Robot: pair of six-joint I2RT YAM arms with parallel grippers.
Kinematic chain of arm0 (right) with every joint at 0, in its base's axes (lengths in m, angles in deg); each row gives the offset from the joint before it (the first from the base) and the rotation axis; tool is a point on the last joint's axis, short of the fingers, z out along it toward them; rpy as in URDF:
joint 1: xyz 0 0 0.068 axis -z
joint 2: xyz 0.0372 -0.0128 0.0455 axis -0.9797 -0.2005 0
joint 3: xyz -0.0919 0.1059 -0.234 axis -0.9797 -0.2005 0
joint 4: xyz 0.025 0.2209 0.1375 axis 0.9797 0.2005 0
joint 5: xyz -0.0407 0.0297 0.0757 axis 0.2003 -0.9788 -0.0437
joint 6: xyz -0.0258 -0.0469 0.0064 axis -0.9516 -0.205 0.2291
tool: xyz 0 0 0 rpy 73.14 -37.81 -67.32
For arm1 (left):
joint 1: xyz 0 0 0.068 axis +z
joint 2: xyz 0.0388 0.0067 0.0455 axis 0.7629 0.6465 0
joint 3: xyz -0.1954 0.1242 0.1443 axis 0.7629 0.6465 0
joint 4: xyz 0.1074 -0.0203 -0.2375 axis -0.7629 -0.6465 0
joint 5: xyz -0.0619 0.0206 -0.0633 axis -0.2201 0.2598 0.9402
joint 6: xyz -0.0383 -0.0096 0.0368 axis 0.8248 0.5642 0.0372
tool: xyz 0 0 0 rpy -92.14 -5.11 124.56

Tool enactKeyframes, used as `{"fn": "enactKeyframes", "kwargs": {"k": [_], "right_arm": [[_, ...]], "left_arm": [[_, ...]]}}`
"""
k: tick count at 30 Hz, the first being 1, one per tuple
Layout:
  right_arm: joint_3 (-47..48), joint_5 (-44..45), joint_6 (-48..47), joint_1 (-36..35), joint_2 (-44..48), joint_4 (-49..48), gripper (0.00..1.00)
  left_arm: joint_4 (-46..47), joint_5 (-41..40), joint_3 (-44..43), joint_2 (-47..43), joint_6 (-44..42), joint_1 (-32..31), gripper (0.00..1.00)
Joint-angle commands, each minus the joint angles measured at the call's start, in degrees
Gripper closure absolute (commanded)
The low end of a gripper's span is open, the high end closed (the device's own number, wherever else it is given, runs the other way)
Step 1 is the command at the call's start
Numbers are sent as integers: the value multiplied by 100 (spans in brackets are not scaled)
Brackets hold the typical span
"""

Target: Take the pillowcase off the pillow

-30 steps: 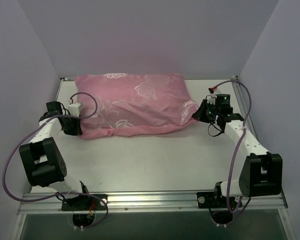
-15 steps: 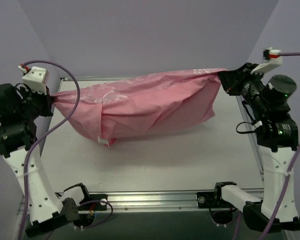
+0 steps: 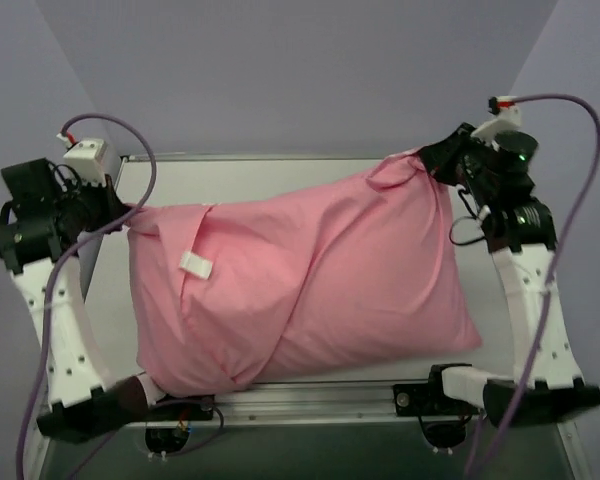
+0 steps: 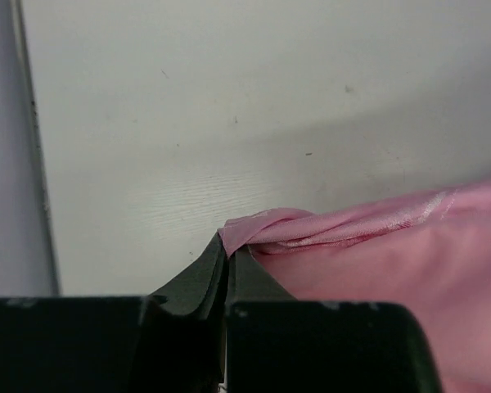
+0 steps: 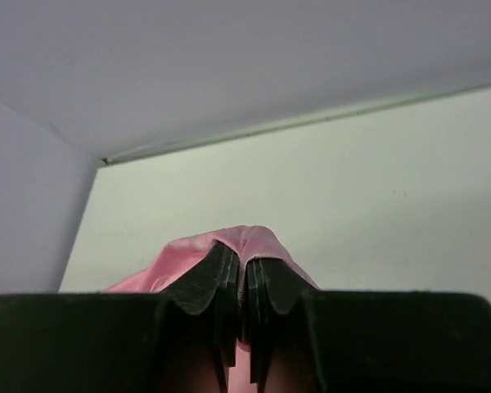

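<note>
The pink pillowcase point(image 3: 310, 280) hangs high between both arms and fills the middle of the top view, billowing with no pillow inside. A small white tag point(image 3: 194, 265) shows on the fabric at the left. My left gripper point(image 3: 123, 215) is shut on the pillowcase's left corner point(image 4: 258, 229). My right gripper point(image 3: 435, 160) is shut on its right corner point(image 5: 245, 241). Its lower edge hangs down to the near rail.
The pale table point(image 3: 270, 180) shows behind the fabric, with purple walls on three sides. The metal rail point(image 3: 320, 400) and both arm bases lie along the near edge. Purple cables loop over both wrists.
Both grippers kept hold of the pillowcase by its two end corners, lifted it higher and brought it toward the near edge; it now hangs larger and lower in view.
</note>
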Motion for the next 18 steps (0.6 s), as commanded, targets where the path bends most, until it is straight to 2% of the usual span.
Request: {"fn": "enactKeyframes", "kwargs": {"k": [1,2,4,5,7,8,13,18], "right_arm": [[-477,185,183,41,-1014,-854,91],[-460,185,192,41,-1451,-865,57],[-138,238,114,41,-2067,-586,31],[4,282,35,15,-2228,-427,11],[233,413,-184,-64,-2396,-5,6],[251,518,-255,-177,-2353,57,5],[-336,1538,-554,-626,-1590,444,2],[-1634,1934,-274,-1241,-798,743,2]], "left_arm": [[906,-188,731,933,162,-256,98],[1021,-224,839,1084,118,-317,89],[1285,-539,971,1539,100,-493,50],[1329,-619,972,1699,100,-511,24],[1286,-628,910,2041,100,-503,9],[1260,-611,901,2095,100,-503,6],[1435,-189,1305,1771,-75,-616,3],[1558,-461,1805,1595,-374,-959,3]]}}
